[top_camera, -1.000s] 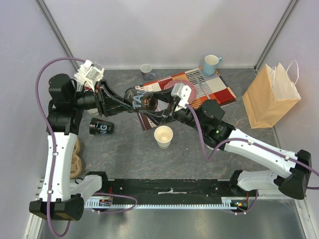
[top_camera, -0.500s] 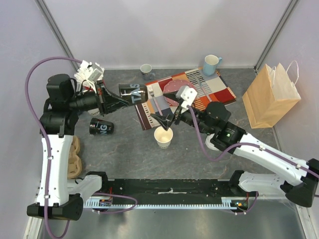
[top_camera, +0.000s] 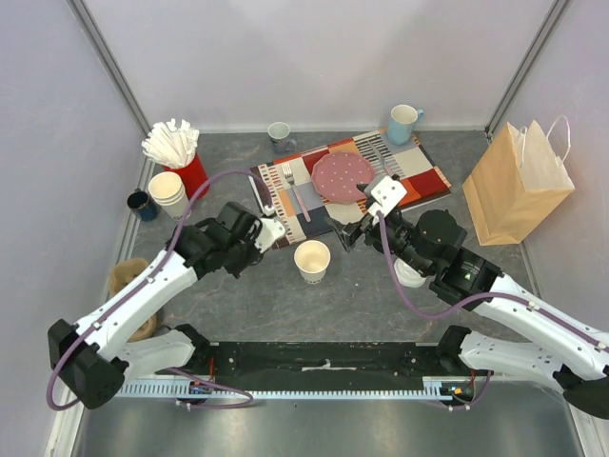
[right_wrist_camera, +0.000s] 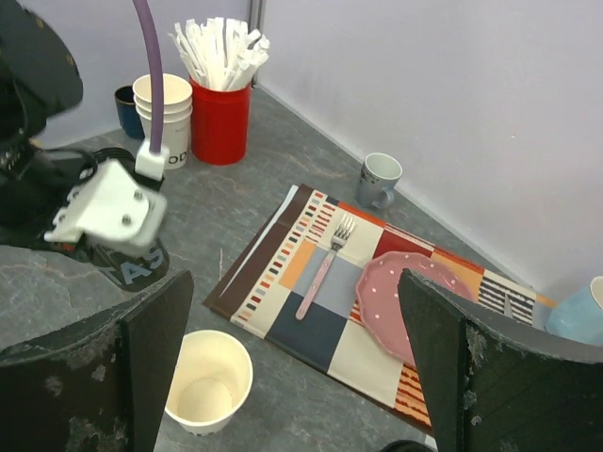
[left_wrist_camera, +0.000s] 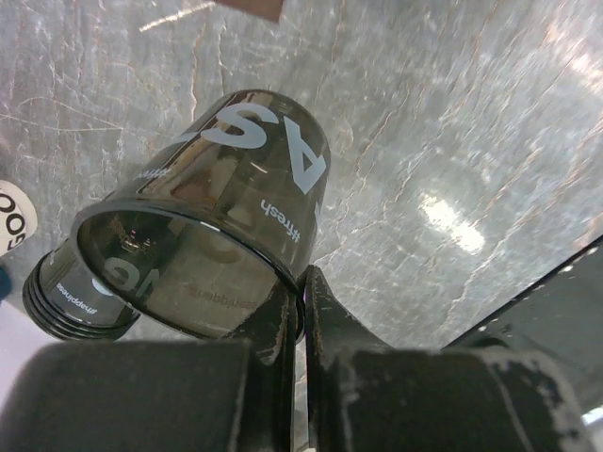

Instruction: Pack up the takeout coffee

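**Top view:** A striped placemat (top_camera: pixel 428 176) lies toward the far side of the grey table. A cream paper cup (top_camera: pixel 312 260) stands upright with its mouth open, just off the placemat's near edge. The left gripper (top_camera: pixel 259 238) is low at the placemat's near-left corner. The right gripper (top_camera: pixel 347 228) hangs over the near edge with its jaws spread wide, holding nothing. A brown paper bag (top_camera: pixel 519 181) stands to the right of the placemat. A red holder of white sticks (top_camera: pixel 179 157) and a stack of spare cups (top_camera: pixel 169 190) stand to its left.

**Left wrist:** The fingers are pressed together on the rim wall of a dark see-through plastic cup (left_wrist_camera: pixel 236 188) with white lettering. The cup is tilted over the table with its mouth toward the camera. A second dark cup (left_wrist_camera: pixel 75 301) lies just beside it.

**Right wrist:** The cream paper cup stands between the parted fingers, in front of the placemat. The dark plastic cup sits under the left wrist's camera, off the placemat's left corner. A pink plate (right_wrist_camera: pixel 415 301) and a fork (right_wrist_camera: pixel 325 268) rest on the placemat.
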`<control>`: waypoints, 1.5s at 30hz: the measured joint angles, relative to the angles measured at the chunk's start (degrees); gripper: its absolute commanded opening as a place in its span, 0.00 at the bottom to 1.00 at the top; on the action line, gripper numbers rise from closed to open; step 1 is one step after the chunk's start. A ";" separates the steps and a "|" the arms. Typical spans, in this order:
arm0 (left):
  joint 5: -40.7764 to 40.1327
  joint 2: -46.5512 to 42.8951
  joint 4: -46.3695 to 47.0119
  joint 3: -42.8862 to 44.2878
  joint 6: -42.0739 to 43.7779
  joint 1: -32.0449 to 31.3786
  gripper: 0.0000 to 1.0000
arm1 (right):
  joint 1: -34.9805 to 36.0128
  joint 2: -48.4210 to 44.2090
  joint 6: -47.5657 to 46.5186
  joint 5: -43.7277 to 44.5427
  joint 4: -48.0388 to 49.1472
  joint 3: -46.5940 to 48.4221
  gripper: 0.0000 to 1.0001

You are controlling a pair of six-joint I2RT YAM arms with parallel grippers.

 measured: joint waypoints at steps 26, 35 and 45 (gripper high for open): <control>-8.61 10.71 2.89 -7.52 8.72 -20.24 0.44 | -0.04 -3.74 -0.48 1.22 -2.19 -3.28 0.98; -8.68 7.87 0.66 -3.78 9.38 -20.11 0.67 | -0.04 -3.85 -0.42 0.37 -2.23 -3.48 0.98; -5.29 0.76 3.50 3.43 6.40 2.32 0.70 | -0.04 -3.74 -0.50 -0.44 -2.12 -4.33 0.98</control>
